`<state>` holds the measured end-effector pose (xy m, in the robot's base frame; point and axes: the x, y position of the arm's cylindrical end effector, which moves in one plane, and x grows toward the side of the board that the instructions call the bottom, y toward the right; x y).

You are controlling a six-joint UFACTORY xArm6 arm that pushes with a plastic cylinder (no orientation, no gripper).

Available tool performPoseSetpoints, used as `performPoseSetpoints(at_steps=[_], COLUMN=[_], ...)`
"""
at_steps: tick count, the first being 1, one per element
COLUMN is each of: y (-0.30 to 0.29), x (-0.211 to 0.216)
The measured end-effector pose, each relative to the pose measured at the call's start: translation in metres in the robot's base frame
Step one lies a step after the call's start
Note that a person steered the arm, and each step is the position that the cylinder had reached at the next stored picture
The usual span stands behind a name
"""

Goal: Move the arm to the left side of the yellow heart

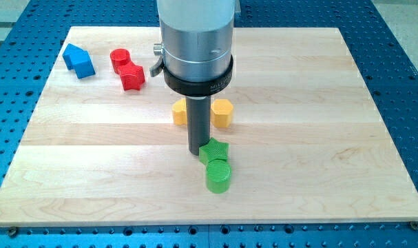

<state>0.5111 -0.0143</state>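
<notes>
Pale wooden desk (346, 138) lying flat, plank seams running left to right, grain showing. Blue perforated metal bench (401, 41) showing on all sides, rows of small holes. Even light falling from above, soft shadows only.

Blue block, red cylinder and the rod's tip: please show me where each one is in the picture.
blue block (79, 60), camera view, on its top face.
red cylinder (120, 58), camera view, on its round top face.
my tip (196, 152), camera view, on the rod's very end, touching the left of the green blocks (215, 164).
</notes>
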Motion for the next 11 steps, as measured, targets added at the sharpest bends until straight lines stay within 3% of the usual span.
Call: performPoseSetpoints(at_steps=[2, 5, 11], y=[-0.099, -0.069, -0.060], x=[-0.002, -0.070, -0.085])
